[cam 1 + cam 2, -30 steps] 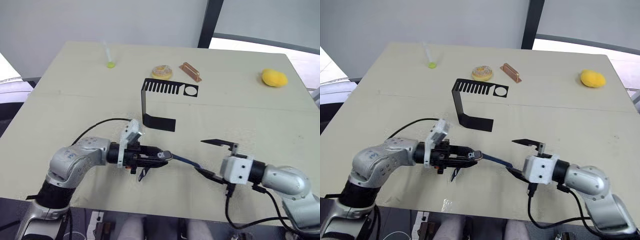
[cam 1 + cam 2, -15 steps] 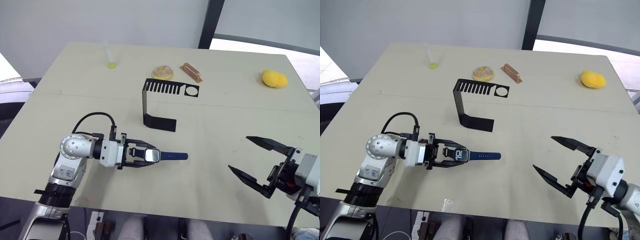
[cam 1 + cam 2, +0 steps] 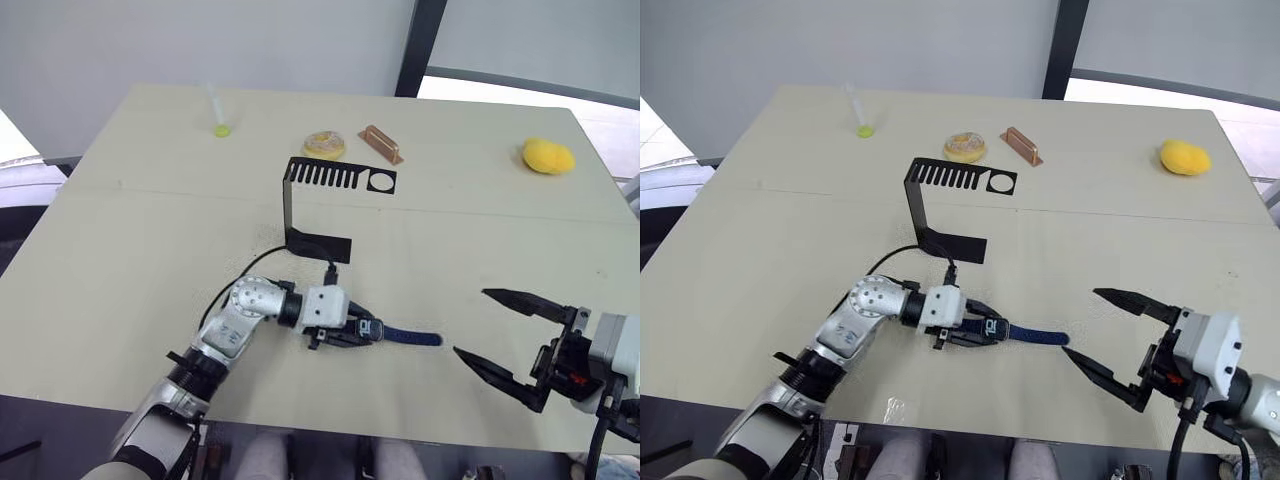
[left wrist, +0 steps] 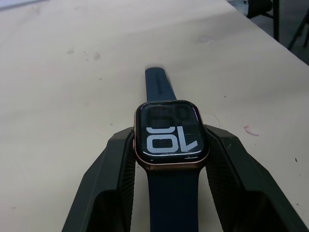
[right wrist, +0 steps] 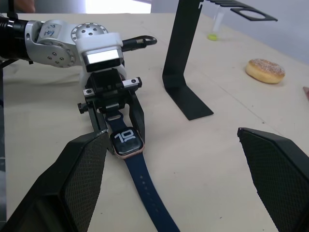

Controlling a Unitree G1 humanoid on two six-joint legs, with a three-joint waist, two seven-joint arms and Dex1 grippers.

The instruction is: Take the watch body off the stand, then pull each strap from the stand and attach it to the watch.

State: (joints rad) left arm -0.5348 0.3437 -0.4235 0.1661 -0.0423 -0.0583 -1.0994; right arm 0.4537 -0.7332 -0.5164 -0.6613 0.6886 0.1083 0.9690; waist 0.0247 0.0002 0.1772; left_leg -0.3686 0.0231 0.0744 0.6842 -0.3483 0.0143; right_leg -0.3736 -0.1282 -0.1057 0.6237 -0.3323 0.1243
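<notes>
The left arm reaches low across the table (image 3: 120, 230), forearm nearly flat, elbow near the front edge; its end effector (image 3: 362, 331) points toward the robot's right and is clamped on the watch (image 4: 169, 133), one finger (image 4: 113, 183) pressed to each side of the case; the screen faces up and shows white digits; the watch lies on or just above the table, which of the two is hard to judge; a blue strap (image 3: 412, 338) runs from the case toward the right end effector, and another strap section passes back between the left fingers; the right arm comes in from the front right corner, its end effector (image 3: 505, 333) held level just beyond the strap tip, jaws spread wide and holding nothing; the stand (image 3: 318, 200) is upright behind the left end effector, its foot near the wrist; the table is pale beige; at its far side lie a doughnut (image 3: 324, 144), a copper block (image 3: 381, 143), a yellow-green item with a clear stem (image 3: 219, 112) and a yellow lump (image 3: 548, 155); behind it are a grey wall and a dark post.
</notes>
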